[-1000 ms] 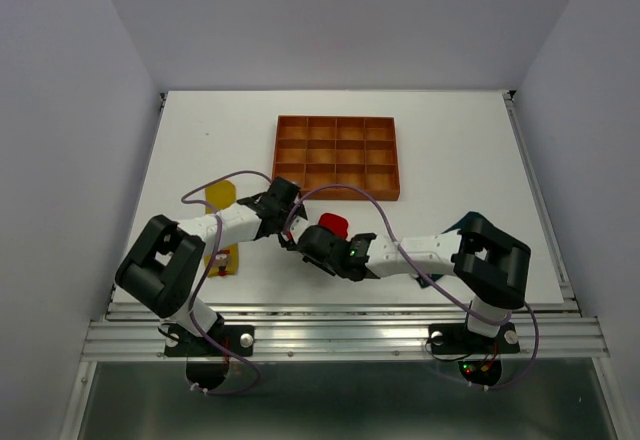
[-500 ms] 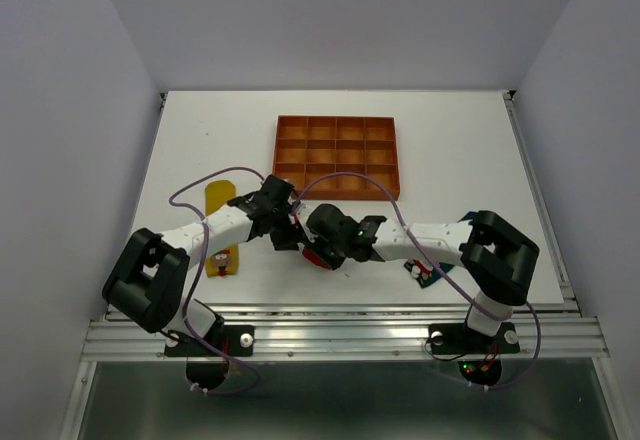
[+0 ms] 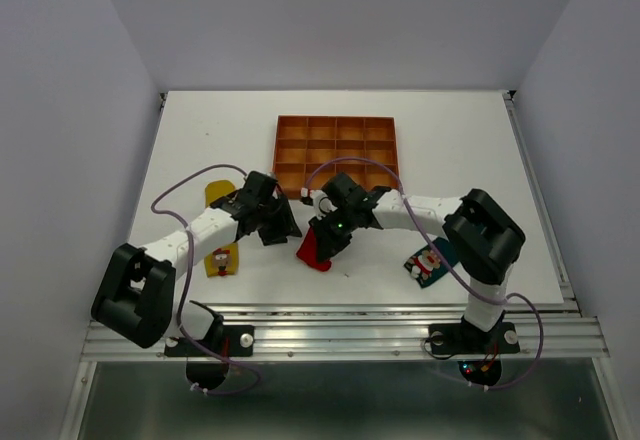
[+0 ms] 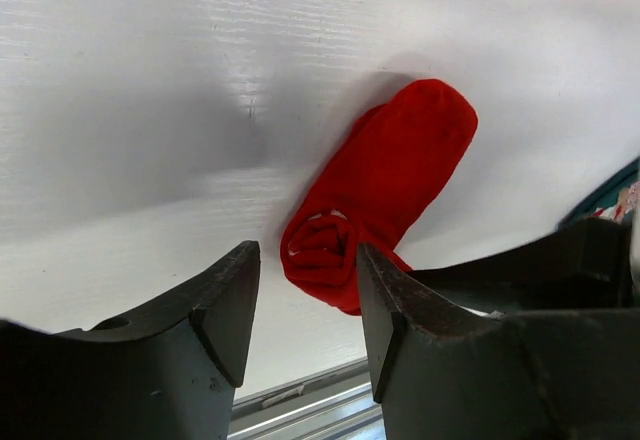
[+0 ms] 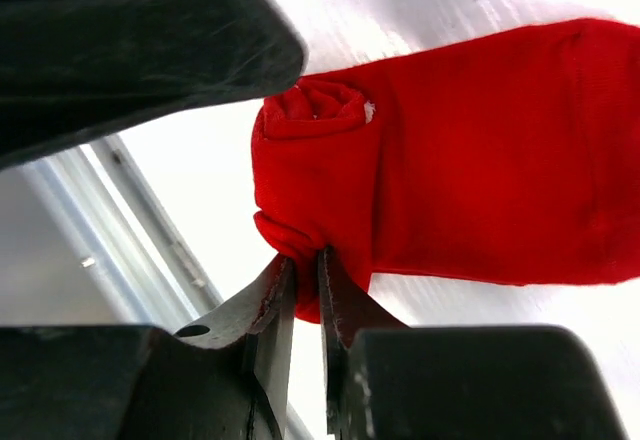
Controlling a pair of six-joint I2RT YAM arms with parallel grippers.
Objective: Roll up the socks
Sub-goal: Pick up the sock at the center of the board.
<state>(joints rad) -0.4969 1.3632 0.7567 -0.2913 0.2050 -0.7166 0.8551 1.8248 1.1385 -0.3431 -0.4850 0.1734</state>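
Left gripper (image 4: 305, 260) has spread and backed off the half-rolled red fabric sock (image 4: 385, 175); right gripper (image 5: 303, 270) still pinches its rolled end.

Three socks: one red sock (image 3: 314, 250), partly rolled, with its rolled end pinched between the right gripper's (image 5: 305, 265) jaws and lying just ahead of the left gripper's (image 4: 308, 260) parted jaws; one yellow sock (image 3: 221, 197) out to the side of the left jaws; one teal sock (image 3: 428, 263) well to the right of the right jaws. One orange compartmented tray (image 3: 336, 120) lies beyond both pairs of jaws. Two grippers, two fingers each. Two purple cables (image 3: 200, 170), one per arm.
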